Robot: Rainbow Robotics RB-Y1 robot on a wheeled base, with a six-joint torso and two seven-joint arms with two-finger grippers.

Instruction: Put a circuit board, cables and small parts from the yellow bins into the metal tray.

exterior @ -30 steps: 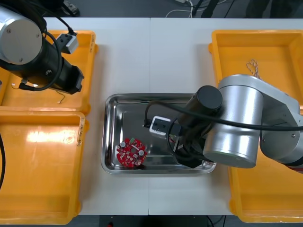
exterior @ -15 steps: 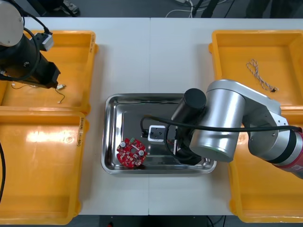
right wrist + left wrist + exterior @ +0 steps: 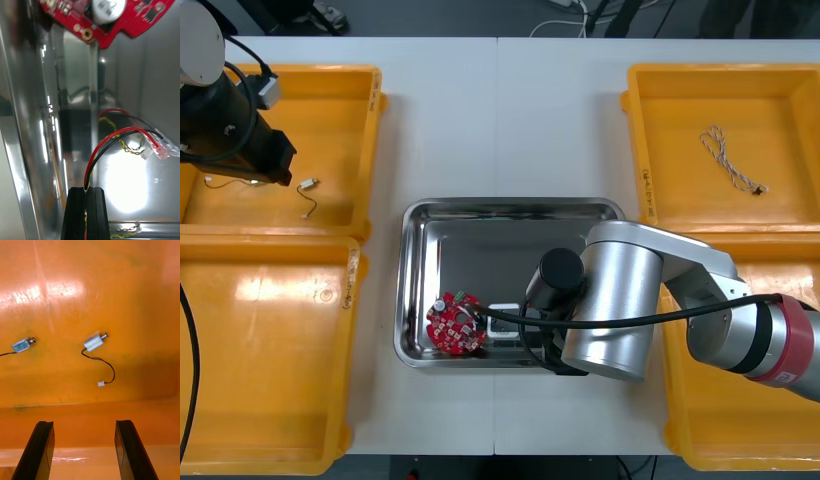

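Observation:
My right gripper [image 3: 87, 198] is shut on a red and black cable [image 3: 112, 137], which loops up from between the fingers over the floor of the metal tray [image 3: 26, 157]. Its clear connector [image 3: 164, 149] hangs just beyond. The round red circuit board [image 3: 112, 17] lies a little past the cable. In the front view the right arm [image 3: 610, 300] hangs low over the tray's [image 3: 510, 206] front edge, right of the board [image 3: 455, 324]. My left gripper [image 3: 85, 444] is open above the far left yellow bin [image 3: 345, 110], short of a small metal part [image 3: 93, 341] with a black lead.
A second small metal part [image 3: 21, 345] lies in the same bin, beside the first. A twisted brown and white cable [image 3: 730, 160] lies in the far right yellow bin [image 3: 780, 80]. The near left bin [image 3: 270, 350] holds nothing I can see.
The right arm has swung down to the tray's front edge and closer to the circuit board. The left arm has drawn back toward the far left corner, uncovering a small metal part.

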